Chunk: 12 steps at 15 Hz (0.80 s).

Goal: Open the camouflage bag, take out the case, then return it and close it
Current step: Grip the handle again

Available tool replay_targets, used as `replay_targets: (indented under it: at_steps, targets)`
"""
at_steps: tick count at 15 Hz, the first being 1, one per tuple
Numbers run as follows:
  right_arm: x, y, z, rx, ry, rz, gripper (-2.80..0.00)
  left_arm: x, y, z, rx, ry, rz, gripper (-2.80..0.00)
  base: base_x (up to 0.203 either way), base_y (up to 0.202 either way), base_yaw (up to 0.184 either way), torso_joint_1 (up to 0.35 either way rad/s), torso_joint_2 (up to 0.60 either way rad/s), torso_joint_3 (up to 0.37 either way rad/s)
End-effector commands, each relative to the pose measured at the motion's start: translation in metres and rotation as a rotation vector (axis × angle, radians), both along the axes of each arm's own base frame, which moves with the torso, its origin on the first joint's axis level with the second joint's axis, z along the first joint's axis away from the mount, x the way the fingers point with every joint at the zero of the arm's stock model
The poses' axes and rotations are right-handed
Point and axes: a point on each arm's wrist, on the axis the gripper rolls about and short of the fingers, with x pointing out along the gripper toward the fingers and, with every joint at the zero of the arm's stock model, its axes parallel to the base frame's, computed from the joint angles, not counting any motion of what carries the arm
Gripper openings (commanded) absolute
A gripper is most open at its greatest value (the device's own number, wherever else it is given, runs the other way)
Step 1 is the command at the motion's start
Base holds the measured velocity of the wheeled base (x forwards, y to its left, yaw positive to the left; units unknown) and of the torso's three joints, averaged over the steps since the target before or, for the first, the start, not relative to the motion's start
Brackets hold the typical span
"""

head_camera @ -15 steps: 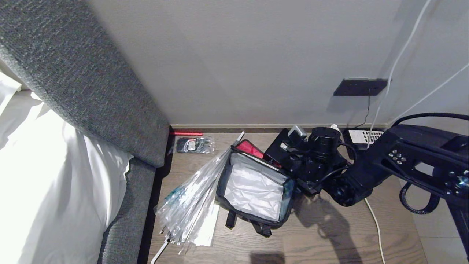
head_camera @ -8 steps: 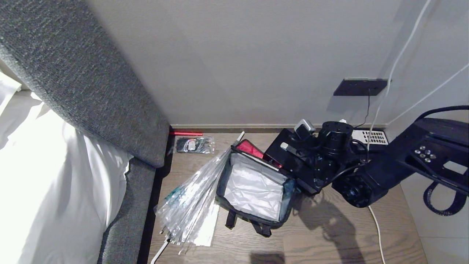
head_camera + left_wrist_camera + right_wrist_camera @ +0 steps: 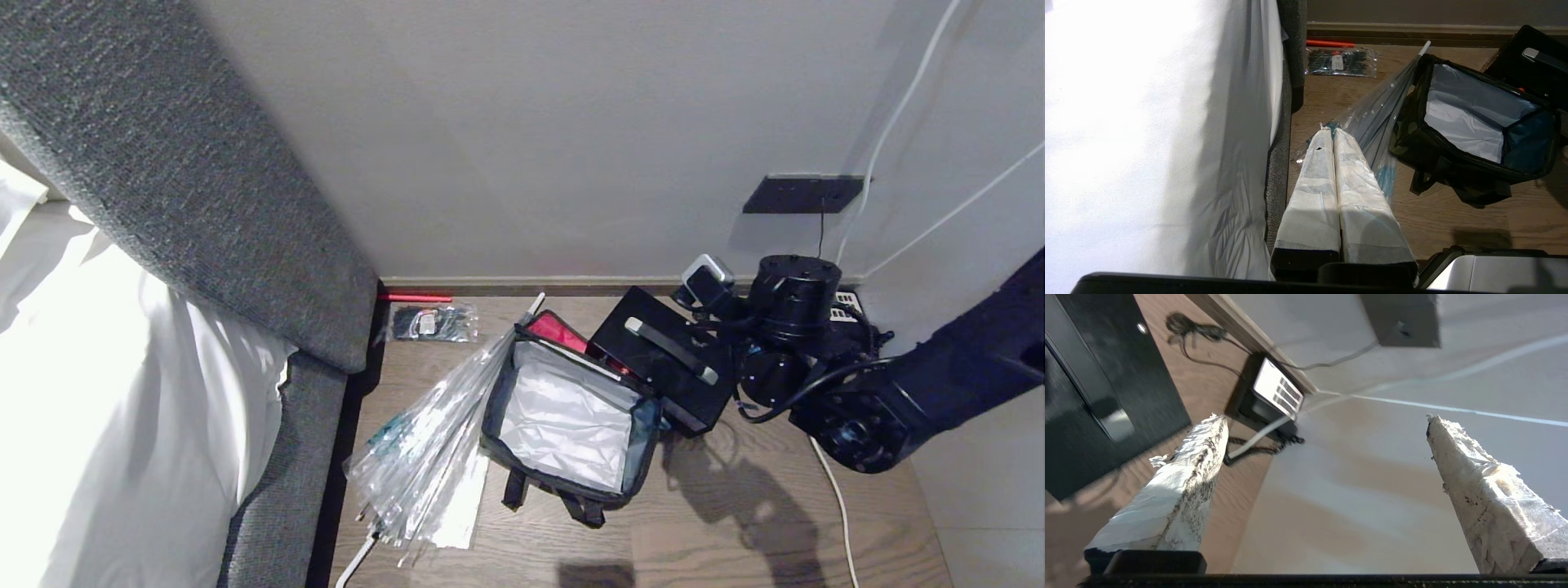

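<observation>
Right gripper (image 3: 1323, 445) has pulled back off the flat black hard case with the silver handle (image 3: 665, 359), fingers spread wide and empty. The case sits just left of it, leaning by the open camouflage bag with silvery lining (image 3: 567, 412). A plastic-wrapped umbrella (image 3: 424, 445) lies farther left. Left gripper (image 3: 1333, 134) is pinched closed.

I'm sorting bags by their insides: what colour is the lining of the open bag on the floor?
Silvery-white, crinkled lining in the camouflage bag; head view shows it best.
</observation>
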Motion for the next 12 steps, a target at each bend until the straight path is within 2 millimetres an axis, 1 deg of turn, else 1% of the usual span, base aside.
replay_targets:
  at_steps: [1, 4, 6, 7, 9, 10, 12]
  targets:
    - [-0.025, -0.012, 0.031, 0.016, -0.044, -0.004, 0.00, 0.000, 0.000, 0.000, 0.000, -0.002, 0.001, -2.80, 0.000, 0.000, 0.000, 0.000, 0.00, 0.000]
    - [-0.076, -0.034, 0.065, 0.019, -0.040, -0.008, 0.00, 0.000, 0.000, 0.000, 0.000, -0.001, 0.001, -2.80, 0.000, 0.000, 0.000, 0.000, 0.00, 0.000]
    - [-0.116, -0.051, 0.083, 0.025, -0.051, -0.020, 0.00, 0.000, 0.000, 0.000, 0.000, -0.001, 0.001, -2.80, 0.000, 0.000, 0.000, 0.000, 0.00, 0.000]
    - [-0.133, -0.058, 0.085, 0.022, -0.045, -0.038, 0.00, 0.000, 0.000, 0.000, 0.000, 0.000, 0.001, -2.80, 0.000, 0.000, 0.000, 0.000, 0.00, 0.000]
    - [-0.160, -0.073, 0.079, 0.006, -0.020, -0.143, 0.00, 0.000, 0.000, 0.000, 0.000, -0.001, 0.001, -2.80, 0.000, 0.000, 0.000, 0.000, 0.00, 0.000]
    - [-0.171, -0.078, 0.075, 0.003, -0.016, -0.175, 0.00, 0.000, 0.000, 0.000, 0.000, -0.001, 0.001, -2.80, 0.000, 0.000, 0.000, 0.000, 0.00, 0.000]
    - [-0.186, -0.085, 0.078, 0.013, -0.039, -0.196, 0.00, 0.000, 0.000, 0.000, 0.000, 0.000, 0.001, -2.80, 0.000, 0.000, 0.000, 0.000, 0.00, 0.000]
